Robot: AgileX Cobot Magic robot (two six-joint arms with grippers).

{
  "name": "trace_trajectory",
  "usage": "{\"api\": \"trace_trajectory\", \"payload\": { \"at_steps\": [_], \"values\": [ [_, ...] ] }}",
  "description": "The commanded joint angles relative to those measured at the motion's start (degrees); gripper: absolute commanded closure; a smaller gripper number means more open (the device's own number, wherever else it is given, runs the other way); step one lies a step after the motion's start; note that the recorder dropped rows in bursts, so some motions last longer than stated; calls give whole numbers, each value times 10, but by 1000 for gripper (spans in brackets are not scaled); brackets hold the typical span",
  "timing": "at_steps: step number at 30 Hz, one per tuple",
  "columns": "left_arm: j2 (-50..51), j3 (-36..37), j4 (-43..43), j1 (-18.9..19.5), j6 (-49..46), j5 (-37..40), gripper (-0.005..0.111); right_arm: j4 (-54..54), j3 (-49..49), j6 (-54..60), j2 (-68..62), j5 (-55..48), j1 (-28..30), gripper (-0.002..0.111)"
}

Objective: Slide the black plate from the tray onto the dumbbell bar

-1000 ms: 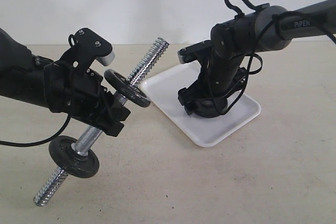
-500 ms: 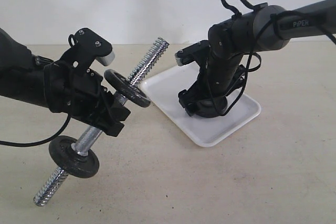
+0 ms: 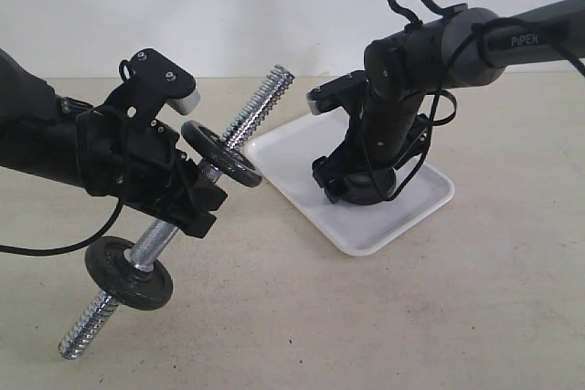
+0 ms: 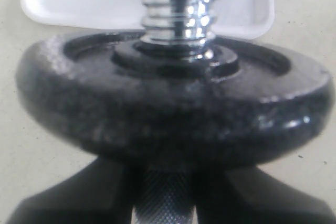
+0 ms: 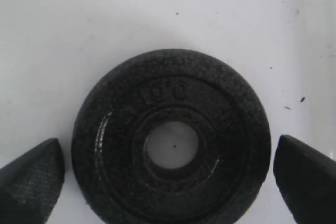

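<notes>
The black plate (image 5: 226, 145) lies flat on the white tray (image 5: 79, 24), centre hole facing up. My right gripper (image 5: 169, 179) is open and straddles it, one fingertip (image 5: 31, 182) on each side with a small gap to the rim. In the exterior view that gripper (image 3: 358, 187) sits low on the tray (image 3: 402, 216) and hides most of the plate. My left gripper (image 3: 196, 198) is shut on the dumbbell bar (image 3: 260, 102), holding it tilted, threaded end up toward the tray. A black disc (image 4: 173, 108) sits on the bar just above the fingers (image 4: 68, 198).
A second black disc (image 3: 129, 272) sits on the bar's lower end, near the tabletop. The bar's free upper end points up past the tray's far-left corner. The right arm's cables loop above its wrist. Beige table surface surrounds the tray.
The right wrist shifted very slightly over the tray and stays low around the plate. The left arm and bar have not moved.
</notes>
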State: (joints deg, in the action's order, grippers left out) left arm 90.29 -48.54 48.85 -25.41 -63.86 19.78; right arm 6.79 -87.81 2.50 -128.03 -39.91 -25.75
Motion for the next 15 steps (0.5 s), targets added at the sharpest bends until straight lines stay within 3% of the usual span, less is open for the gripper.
{"api": "trace_trajectory", "payload": {
  "at_steps": [1, 15],
  "values": [
    [-33, -18, 25, 2, -2, -34, 102, 17, 32, 33, -65, -60, 1, 3],
    [-33, -18, 25, 2, -2, -34, 102, -8, 32, 73, -65, -46, 2, 3]
  ]
}}
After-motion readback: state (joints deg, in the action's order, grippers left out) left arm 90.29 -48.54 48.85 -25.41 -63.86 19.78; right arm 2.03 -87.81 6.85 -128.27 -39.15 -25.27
